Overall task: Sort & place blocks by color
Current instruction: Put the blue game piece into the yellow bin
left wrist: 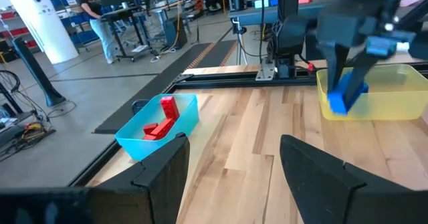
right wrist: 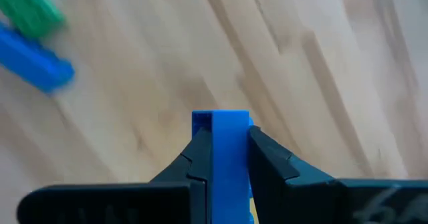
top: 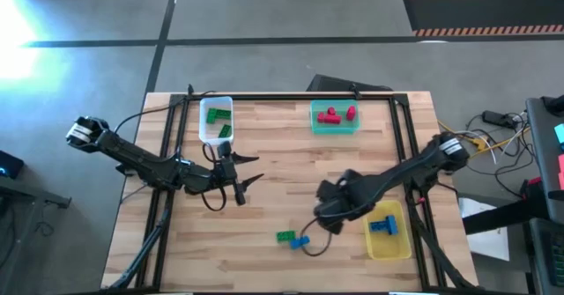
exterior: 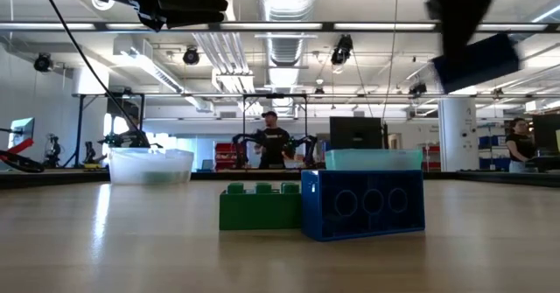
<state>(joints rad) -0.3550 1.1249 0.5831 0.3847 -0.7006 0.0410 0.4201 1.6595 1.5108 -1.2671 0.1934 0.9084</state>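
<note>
My right gripper [right wrist: 224,140] is shut on a blue block [right wrist: 223,154] above the table's middle [top: 333,205], beside the yellow bin [top: 388,233], which holds two other blue blocks [top: 382,224]. A green block [top: 285,236] and a blue block [top: 300,240] lie touching on the table near its near edge. The clear bin [top: 216,119] holds green blocks, and the teal bin [top: 335,117] holds red ones. My left gripper [top: 240,173] hangs open over the table's left half, touching nothing. My right gripper pinches the blue block by its two side faces [right wrist: 231,150], one finger [right wrist: 267,157] on each. The fingers come from above, pointing down. The block is lifted clear of the table; in the left wrist view it hangs below the fingers [left wrist: 348,93].
The loose green block [exterior: 261,207] and blue block [exterior: 363,204] stand close in the low view. Black rails run along the table's sides [top: 401,128]. Bare wood lies between the bins and at the table's near left. People stand in the room beyond the table.
</note>
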